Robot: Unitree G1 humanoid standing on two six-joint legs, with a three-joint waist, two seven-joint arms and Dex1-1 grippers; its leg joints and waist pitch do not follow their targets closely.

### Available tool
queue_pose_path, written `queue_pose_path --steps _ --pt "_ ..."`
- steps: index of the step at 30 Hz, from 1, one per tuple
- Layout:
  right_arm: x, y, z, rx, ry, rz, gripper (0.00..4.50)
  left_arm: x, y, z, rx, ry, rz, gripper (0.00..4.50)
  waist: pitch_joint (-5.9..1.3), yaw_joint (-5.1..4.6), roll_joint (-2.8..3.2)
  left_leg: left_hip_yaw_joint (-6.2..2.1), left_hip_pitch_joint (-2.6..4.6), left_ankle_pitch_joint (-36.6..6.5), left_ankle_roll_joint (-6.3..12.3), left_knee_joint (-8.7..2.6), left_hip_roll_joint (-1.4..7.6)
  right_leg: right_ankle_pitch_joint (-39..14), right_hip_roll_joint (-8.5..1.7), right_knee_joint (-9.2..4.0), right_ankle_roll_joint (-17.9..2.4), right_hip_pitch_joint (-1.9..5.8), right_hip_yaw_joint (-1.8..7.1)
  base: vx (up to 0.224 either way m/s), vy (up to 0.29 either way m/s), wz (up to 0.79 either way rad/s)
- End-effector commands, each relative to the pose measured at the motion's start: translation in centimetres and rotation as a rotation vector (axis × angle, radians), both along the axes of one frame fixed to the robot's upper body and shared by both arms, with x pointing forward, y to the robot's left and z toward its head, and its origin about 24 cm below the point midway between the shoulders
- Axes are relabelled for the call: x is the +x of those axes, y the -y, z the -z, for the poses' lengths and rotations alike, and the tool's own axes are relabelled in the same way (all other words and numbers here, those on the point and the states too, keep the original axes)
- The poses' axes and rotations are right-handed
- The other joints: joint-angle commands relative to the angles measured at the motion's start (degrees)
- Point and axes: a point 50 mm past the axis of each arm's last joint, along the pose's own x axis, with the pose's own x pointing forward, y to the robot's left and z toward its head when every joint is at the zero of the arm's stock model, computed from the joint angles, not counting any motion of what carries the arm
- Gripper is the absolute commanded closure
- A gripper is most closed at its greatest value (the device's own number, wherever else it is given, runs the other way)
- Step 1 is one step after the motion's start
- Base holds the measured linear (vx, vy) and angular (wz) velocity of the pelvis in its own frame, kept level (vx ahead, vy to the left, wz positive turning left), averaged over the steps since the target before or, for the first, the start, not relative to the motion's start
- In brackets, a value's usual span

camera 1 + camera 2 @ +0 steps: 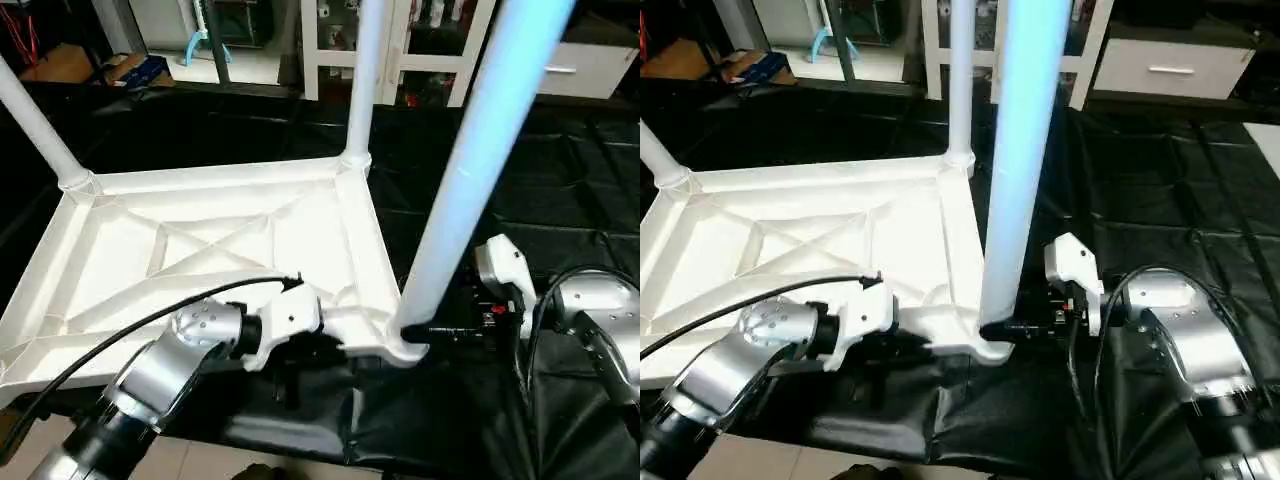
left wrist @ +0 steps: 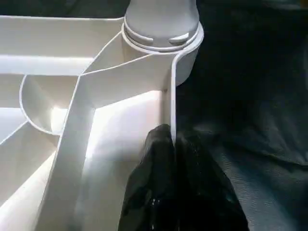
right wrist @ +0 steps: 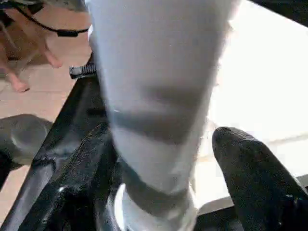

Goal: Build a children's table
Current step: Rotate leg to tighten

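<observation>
Three legs are standing in the upside-down tabletop (image 1: 200, 250) on the black sheet, so I'm pinning it while the near leg (image 1: 470, 170) seats. My left gripper (image 2: 171, 159) is pinched shut on the near rim wall. My right gripper (image 3: 163, 159) straddles that leg's base, fingers spread, seemingly not clamping.

3 legs (image 1: 455, 190) in tabletop (image 1: 200, 250) corners
</observation>
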Motion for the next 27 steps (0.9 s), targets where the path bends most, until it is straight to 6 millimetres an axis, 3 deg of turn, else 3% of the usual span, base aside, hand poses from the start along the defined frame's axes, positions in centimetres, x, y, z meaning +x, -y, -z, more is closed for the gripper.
queue_pose_path --steps 1,4,9,18,27 --pt "0.1 0.0 -0.2 -0.025 0.015 -0.048 1.2 -0.9 -0.2 1.0 0.036 -0.069 0.032 4.5 -3.25 -0.16 -1.29 -2.65 1.91 -14.41 3.24 -5.05 5.13 -16.65 -3.12 -3.56 -13.64 1.36 1.68 0.0 0.0 0.0" --pt "-0.1 -0.2 0.3 -0.052 -0.001 -0.097 1.2 -1.0 -0.2 0.9 0.035 -0.074 0.034 4.5 -3.38 -0.1 -1.26 -2.57 1.75 -12.16 4.33 -4.86 5.08 -13.02 -3.07 -3.28 -14.43 1.51 1.66 0.0 0.0 0.0" --pt "-0.1 -0.5 1.0 -0.073 -0.014 -0.13 1.66 -1.1 -0.2 0.8 0.035 -0.075 0.036 4.5 -3.67 0.02 -1.26 -2.5 1.54 -7.88 6.71 -4.4 5.06 -6.6 -2.95 -2.56 -16.46 1.84 1.45 0.0 0.0 0.0" --pt "0.4 -0.7 1.3 -0.069 -0.015 -0.145 2.47 -1.2 -0.1 0.8 0.042 -0.082 0.034 4.5 -3.48 -0.01 -1.26 -2.58 1.62 -10.41 5.91 -4.55 5.13 -9.22 -2.95 -2.75 -16.55 1.91 1.45 0.0 0.0 0.0" --pt "0.4 -0.5 1.3 -0.046 -0.035 -0.147 2.59 -1.2 -0.2 0.8 0.046 -0.087 0.032 4.5 -3.59 0.02 -1.33 -2.53 1.58 -9.44 6.62 -4.4 5.14 -8.17 -2.97 -2.61 -17.04 1.99 1.4 0.0 0.0 0.0"
